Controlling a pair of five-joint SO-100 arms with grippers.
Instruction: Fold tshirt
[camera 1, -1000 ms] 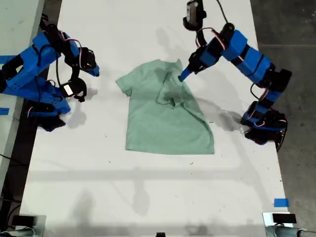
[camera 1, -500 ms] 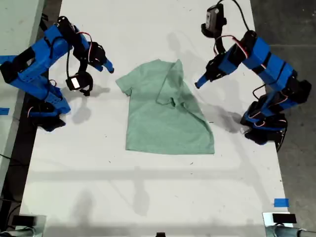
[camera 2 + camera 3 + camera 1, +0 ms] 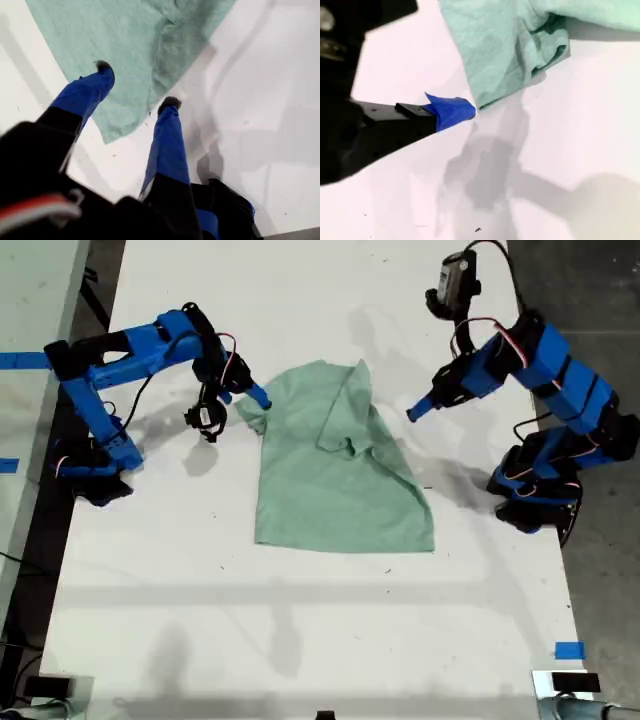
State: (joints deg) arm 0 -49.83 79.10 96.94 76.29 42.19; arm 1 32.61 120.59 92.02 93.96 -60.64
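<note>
The pale mint-green tshirt [image 3: 335,485] lies on the white table [image 3: 300,640], with the sleeve on the exterior view's right folded over onto its body. My first gripper [image 3: 255,397] is open at the sleeve on the exterior view's left. In the first wrist view one finger [image 3: 95,85] is over the tshirt [image 3: 130,35] and the other is just off its edge. My second gripper [image 3: 413,414] hangs over bare table just beyond the exterior view's right edge of the shirt, holding nothing. Its fingers are partly open, close to the bunched fold of the tshirt [image 3: 505,45].
Blue tape marks [image 3: 569,650] sit near the table's edge at the exterior view's lower right. The arm bases [image 3: 535,500] stand at both sides of the table. A second pale surface [image 3: 30,300] lies beyond the exterior view's left edge.
My first arm has swung in from the exterior view's left to the shirt's sleeve. My second gripper has drawn back off the shirt toward the exterior view's right, leaving the folded sleeve lying.
</note>
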